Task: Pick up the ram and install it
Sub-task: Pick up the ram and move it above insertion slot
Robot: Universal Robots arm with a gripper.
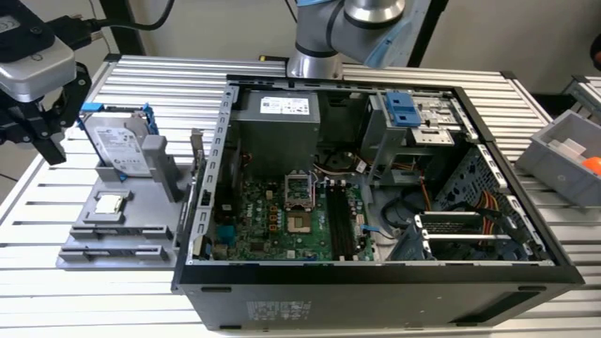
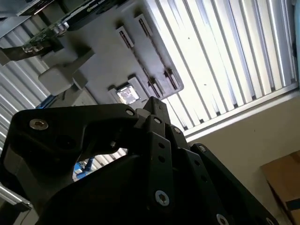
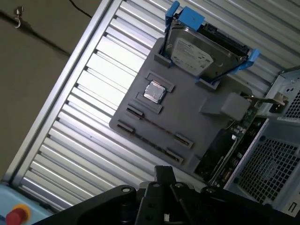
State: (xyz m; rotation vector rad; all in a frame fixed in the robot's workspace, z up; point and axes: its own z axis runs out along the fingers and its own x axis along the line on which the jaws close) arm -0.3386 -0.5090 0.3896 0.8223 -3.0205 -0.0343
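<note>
The open computer case (image 1: 376, 282) is sitting nearest, its motherboard (image 1: 272, 225) showing. At the exterior view's left the gripper (image 1: 47, 151) is hanging above the table (image 1: 94, 303), fingertips drawn together on nothing. Beside it the grey tray (image 1: 94, 260) is carrying 1 hard drive (image 1: 117, 144) and 1 CPU chip (image 1: 111, 204). I cannot tell where the ram is lying.

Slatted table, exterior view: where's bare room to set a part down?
The slatted metal table is bare in front of the grey holder tray, at the exterior view's lower left, and behind the silver hard drive in its blue bracket. The open black computer case is crowded; the black gripper hangs beside the drive.
</note>
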